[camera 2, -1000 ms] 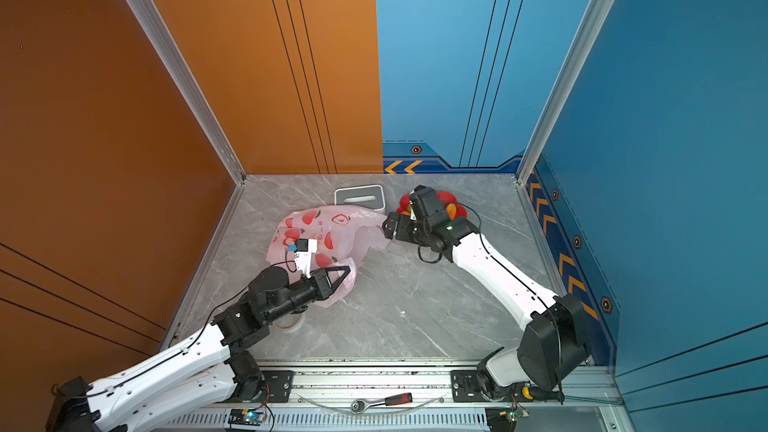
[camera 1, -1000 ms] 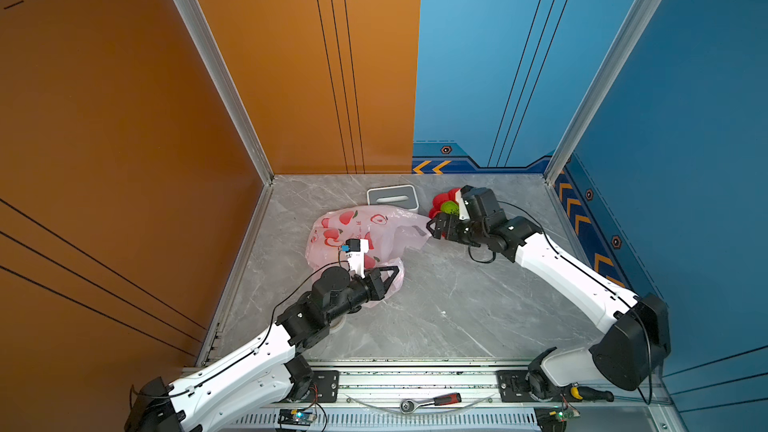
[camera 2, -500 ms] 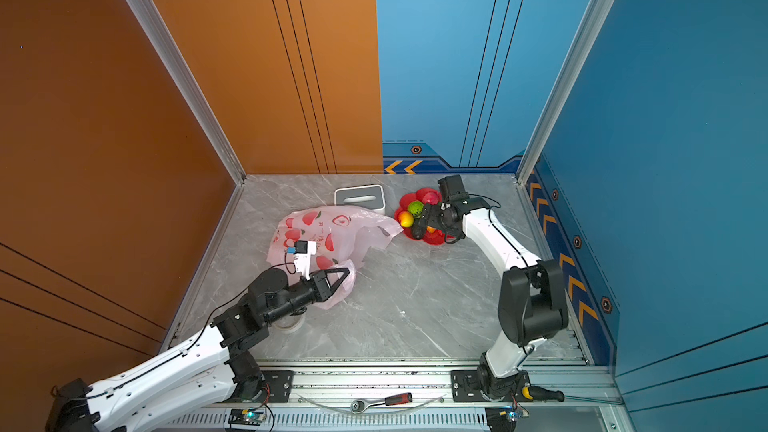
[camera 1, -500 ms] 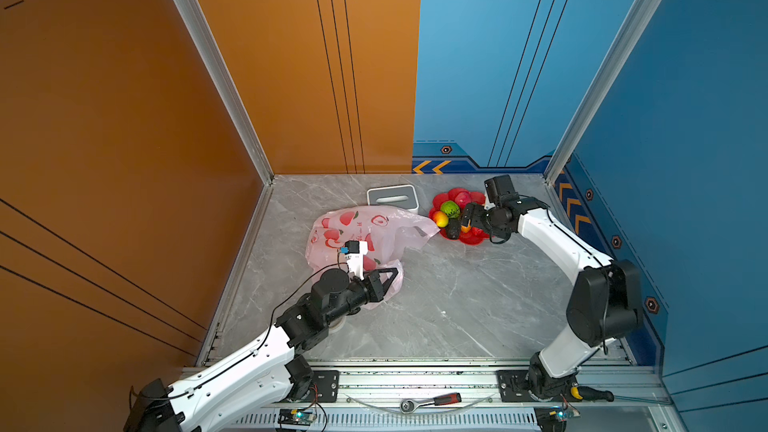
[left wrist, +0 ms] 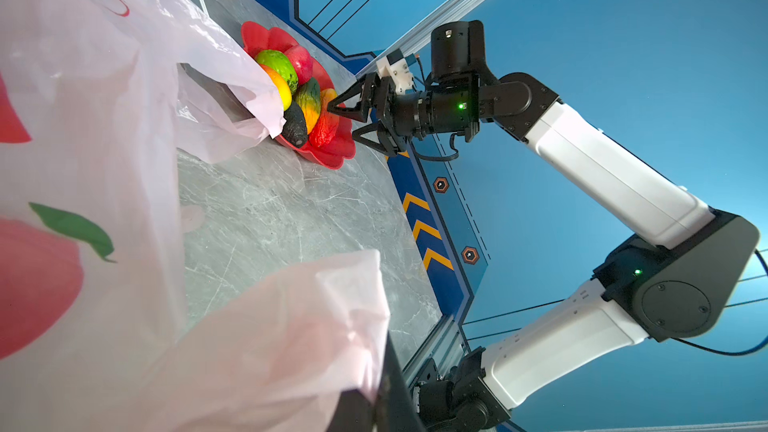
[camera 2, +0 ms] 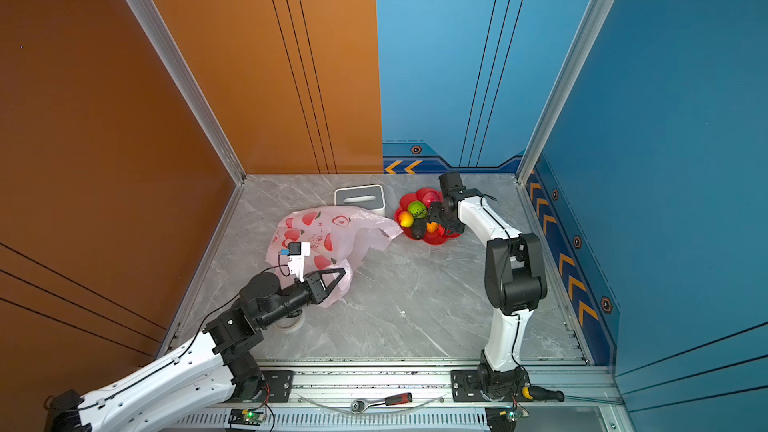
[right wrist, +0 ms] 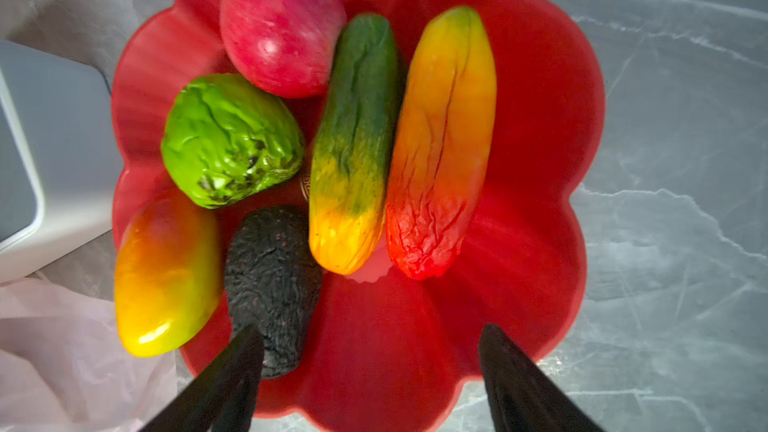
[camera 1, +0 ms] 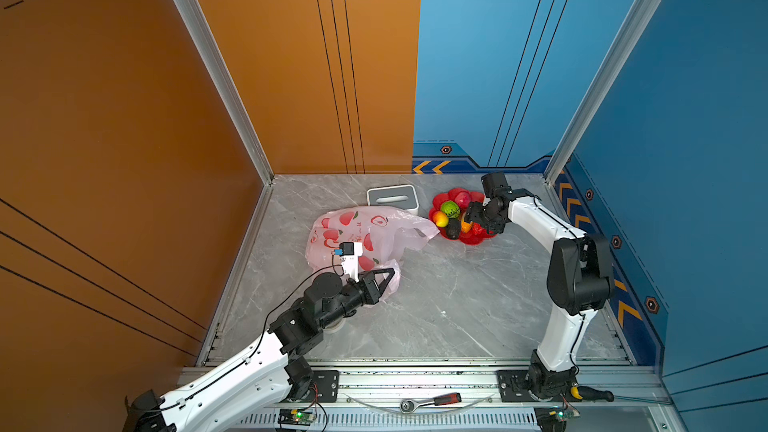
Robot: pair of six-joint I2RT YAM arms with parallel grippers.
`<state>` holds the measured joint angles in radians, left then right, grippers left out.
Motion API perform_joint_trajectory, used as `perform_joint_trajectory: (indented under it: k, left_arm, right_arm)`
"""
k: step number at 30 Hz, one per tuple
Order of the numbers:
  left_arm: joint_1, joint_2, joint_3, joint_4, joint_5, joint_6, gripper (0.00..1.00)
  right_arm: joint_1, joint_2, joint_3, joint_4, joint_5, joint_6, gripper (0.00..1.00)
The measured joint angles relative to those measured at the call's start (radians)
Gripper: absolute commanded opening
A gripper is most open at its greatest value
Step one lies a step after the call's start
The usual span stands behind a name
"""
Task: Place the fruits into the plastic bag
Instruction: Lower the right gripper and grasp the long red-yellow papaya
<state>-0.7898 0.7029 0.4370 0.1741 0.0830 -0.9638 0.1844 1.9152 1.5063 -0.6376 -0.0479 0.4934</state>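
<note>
Little of the task can be judged as done: six fruits point(right wrist: 353, 147) are seen lying together in the red dish point(right wrist: 540, 118), among them a pink-red one point(right wrist: 282, 22), a green round one point(right wrist: 230, 139), a dark avocado point(right wrist: 272, 280) and three mango shapes (two yellow-red, one mostly green). None is held. The right gripper point(right wrist: 370, 347) is poised just above the near side of the dish with its jaws spread apart and nothing between them, one fingertip close by the avocado; a pick appears to be under preparation, though which fruit is meant cannot be told. The plastic bag point(camera 1: 365, 234) is spread on the table point(camera 1: 457, 305) just beside the dish, one corner reaching the dish's rim, with a grey-and-white box point(camera 1: 392, 198) behind it. The left gripper point(camera 1: 388, 274) is closed tight on a fold at the bag's near edge, apparently so that the mouth is kept lifted. Whether anything already lies inside the bag cannot be made out through the printed film. Every fruit seen in the dish is judged to be left to move.
</note>
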Motion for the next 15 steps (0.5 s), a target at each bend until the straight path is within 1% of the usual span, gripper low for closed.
perform_joint_trajectory:
  k: [6, 8, 10, 12, 15]
  left_arm:
    - [0.005, 0.001, -0.003, -0.010, -0.004, -0.003, 0.00]
    - [0.005, 0.005, -0.003, -0.010, -0.005, -0.003, 0.00]
    - [0.005, 0.008, -0.003, -0.010, -0.004, -0.003, 0.00]
    - [0.005, 0.010, -0.004, -0.010, -0.005, -0.003, 0.00]
    - [0.005, 0.013, -0.004, -0.011, -0.005, -0.003, 0.00]
  right_arm:
    - [-0.023, 0.045, 0.005, -0.002, 0.000, 0.000, 0.76]
    - [-0.029, 0.055, 0.013, -0.003, 0.001, -0.003, 0.73]
    - [-0.033, 0.060, 0.021, -0.003, 0.001, -0.007, 0.73]
    - [-0.035, 0.065, 0.033, -0.005, 0.002, -0.010, 0.69]
    - [-0.036, 0.080, 0.052, -0.006, 0.003, -0.017, 0.67]
